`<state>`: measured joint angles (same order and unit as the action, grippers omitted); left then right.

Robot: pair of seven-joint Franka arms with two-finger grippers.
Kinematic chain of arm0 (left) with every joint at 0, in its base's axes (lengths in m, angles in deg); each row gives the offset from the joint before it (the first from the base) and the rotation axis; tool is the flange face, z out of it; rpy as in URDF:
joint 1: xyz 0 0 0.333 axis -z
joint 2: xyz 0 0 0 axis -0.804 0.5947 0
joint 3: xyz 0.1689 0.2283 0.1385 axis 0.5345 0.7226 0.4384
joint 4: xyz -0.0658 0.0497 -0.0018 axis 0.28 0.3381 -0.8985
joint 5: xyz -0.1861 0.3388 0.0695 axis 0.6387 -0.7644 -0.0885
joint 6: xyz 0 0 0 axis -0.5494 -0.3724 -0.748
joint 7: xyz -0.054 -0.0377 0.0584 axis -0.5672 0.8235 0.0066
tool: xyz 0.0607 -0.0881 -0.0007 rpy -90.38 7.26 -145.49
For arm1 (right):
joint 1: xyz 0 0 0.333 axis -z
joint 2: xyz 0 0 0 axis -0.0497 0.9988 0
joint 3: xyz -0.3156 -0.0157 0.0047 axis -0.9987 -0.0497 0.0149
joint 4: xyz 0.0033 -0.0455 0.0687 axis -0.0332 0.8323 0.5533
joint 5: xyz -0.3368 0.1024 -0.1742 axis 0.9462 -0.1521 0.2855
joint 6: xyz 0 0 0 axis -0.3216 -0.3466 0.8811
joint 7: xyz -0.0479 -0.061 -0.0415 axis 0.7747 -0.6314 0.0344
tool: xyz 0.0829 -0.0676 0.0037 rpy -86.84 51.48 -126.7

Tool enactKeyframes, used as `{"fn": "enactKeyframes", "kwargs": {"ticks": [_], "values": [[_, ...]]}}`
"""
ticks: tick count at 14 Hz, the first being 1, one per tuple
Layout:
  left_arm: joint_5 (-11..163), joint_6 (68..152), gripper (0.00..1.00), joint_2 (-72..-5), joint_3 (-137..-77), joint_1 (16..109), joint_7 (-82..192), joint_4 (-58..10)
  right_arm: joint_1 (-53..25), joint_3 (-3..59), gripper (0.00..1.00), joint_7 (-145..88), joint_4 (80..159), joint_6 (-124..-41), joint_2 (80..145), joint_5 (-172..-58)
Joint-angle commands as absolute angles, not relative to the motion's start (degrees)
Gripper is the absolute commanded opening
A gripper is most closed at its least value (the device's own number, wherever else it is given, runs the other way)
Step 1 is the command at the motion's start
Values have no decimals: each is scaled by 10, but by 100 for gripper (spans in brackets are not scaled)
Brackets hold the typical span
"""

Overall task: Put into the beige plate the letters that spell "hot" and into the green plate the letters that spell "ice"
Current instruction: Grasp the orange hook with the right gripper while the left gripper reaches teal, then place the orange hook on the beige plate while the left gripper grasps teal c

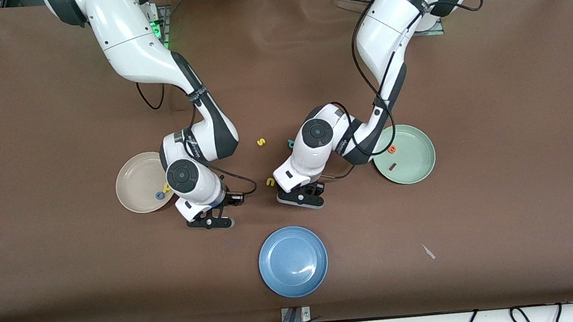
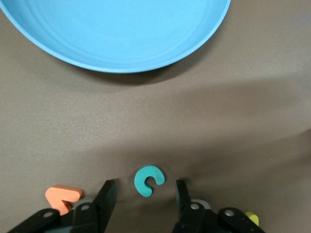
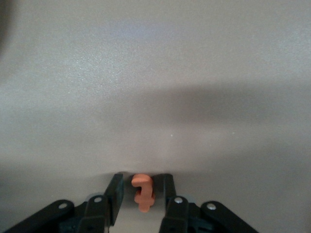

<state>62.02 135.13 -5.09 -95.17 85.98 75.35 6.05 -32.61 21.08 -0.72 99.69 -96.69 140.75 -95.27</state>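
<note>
My left gripper [image 1: 301,197] [image 2: 145,186] is low over the table between the green plate [image 1: 413,162] and the blue plate. It stands open, with the teal c [image 2: 149,180] lying flat between its fingers and touching neither. My right gripper [image 1: 212,222] [image 3: 142,180] is down beside the beige plate [image 1: 133,183]. Its fingers stand narrowly apart around the orange t [image 3: 144,192], with a slim gap showing at each side. A blue o [image 1: 159,196] and a yellow h [image 1: 166,186] lie in the beige plate. The green plate holds an orange e [image 1: 392,148] and a dark red i [image 1: 392,166].
A blue plate [image 1: 293,261] [image 2: 116,34] sits nearer the front camera. A yellow s [image 1: 261,142], a yellow u [image 1: 269,182] and a teal letter [image 1: 290,142] lie between the arms. An orange angular letter [image 2: 63,198] lies beside my left gripper.
</note>
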Motion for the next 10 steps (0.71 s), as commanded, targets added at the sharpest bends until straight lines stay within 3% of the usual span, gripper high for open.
{"fn": "enactKeyframes", "kwargs": {"ticks": [1,7,10], "values": [[605,1374,55,-34,-940,874,752,79,-322,214,31,-8,977,-958,1420,-965],[605,1377,39,-31,-935,877,752,78,-322,214,15,-8,977,-958,1420,-965],[581,1377,35,-28,-936,877,752,76,-322,213,9,-8,973,-935,1418,-963]]}}
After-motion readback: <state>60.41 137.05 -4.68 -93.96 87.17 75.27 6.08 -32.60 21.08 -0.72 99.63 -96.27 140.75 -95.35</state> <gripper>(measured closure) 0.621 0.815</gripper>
